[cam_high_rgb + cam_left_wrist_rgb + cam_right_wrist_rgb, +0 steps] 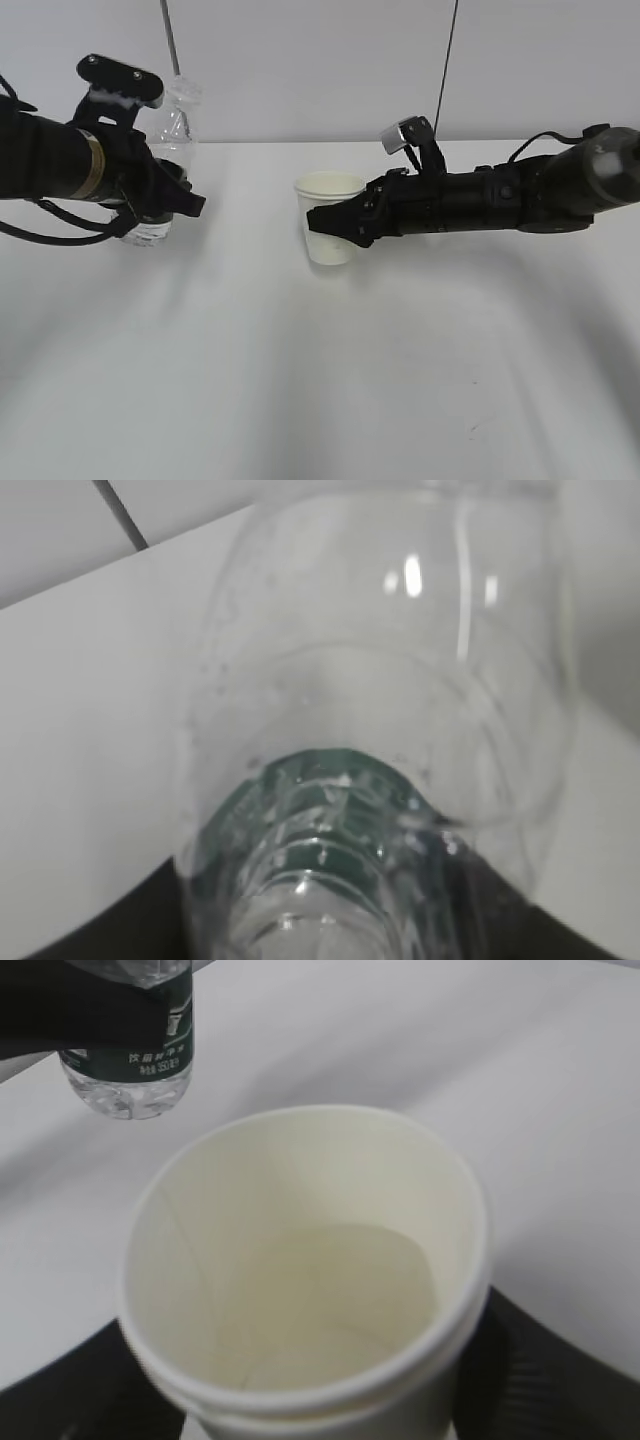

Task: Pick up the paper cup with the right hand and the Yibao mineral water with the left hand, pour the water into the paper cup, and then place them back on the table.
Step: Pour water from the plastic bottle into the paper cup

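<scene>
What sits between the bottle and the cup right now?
Nothing: in the exterior view only bare table separates the Yibao mineral water from the paper cup.

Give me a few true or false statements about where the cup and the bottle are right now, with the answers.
1. The right end effector is closed around the paper cup. True.
2. The Yibao mineral water lies on its side on the table. False: it stands roughly upright in the left end effector.
3. The bottle has a cap on. False: its mouth is open.
4. The cup stands upright. True.
5. The bottle's mouth is over the cup. False: the bottle is well to the cup's left.
</scene>
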Controlling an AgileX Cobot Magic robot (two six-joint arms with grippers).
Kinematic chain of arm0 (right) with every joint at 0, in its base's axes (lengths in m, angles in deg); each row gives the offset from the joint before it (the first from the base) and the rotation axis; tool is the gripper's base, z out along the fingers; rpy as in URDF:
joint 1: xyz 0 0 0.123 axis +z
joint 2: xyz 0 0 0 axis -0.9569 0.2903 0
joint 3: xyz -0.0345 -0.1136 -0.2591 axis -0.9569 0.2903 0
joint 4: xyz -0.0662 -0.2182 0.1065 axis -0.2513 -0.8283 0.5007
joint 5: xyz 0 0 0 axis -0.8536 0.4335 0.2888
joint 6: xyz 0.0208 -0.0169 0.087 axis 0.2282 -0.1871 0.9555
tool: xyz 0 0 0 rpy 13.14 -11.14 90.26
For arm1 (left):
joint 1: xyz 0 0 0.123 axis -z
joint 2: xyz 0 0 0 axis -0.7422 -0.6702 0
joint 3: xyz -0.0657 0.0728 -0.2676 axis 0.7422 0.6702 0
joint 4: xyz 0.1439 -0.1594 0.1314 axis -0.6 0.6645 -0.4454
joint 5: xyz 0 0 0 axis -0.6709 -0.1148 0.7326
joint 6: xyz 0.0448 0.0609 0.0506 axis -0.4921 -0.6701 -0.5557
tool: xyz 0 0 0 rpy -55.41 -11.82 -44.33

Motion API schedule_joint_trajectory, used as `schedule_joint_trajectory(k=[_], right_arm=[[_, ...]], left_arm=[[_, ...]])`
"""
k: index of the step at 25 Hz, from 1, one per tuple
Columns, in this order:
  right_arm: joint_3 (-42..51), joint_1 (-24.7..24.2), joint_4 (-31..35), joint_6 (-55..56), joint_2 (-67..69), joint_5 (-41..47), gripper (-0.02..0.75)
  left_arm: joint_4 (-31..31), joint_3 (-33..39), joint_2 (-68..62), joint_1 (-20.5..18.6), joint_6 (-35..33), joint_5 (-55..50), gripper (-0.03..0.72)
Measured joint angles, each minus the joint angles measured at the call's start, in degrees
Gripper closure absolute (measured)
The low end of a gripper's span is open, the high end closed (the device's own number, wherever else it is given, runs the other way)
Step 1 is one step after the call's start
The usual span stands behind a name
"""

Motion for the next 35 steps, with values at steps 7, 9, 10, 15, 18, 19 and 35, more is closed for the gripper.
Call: schedule_joint_trajectory(k=[7, 9, 10, 15, 18, 19, 35], right_arm=[[0.00, 0.00, 0.09, 0.10, -1.29, 0.09, 0.206], [0.00, 0.00, 0.36, 0.10, -1.92, 0.09, 0.206], [0.00, 0.00, 0.36, 0.10, -2.05, 0.09, 0.206], [0.00, 0.00, 0.48, 0.10, -2.27, 0.09, 0.206], [0.00, 0.00, 0.48, 0.10, -2.27, 0.09, 0.206], [0.00, 0.00, 0.48, 0.10, -2.27, 0.09, 0.206], [0.00, 0.00, 0.70, 0.10, -2.27, 0.09, 0.206]], left_arm=[[-1.75, -0.06, 0.00, -4.99, 0.16, 8.31, 0.355], [-2.04, -0.26, 0.00, -6.32, 0.16, 10.65, 0.355], [-2.22, -0.39, 0.00, -6.92, 0.10, 11.59, 0.355], [-2.61, -2.18, -0.20, -9.27, -1.60, 15.64, 0.355], [-2.39, -4.35, -1.66, -10.43, -2.46, 18.24, 0.355], [-2.29, -5.01, -2.39, -10.74, -2.59, 19.05, 0.355], [23.95, -10.93, -11.45, -15.14, -25.66, 31.19, 0.355]])
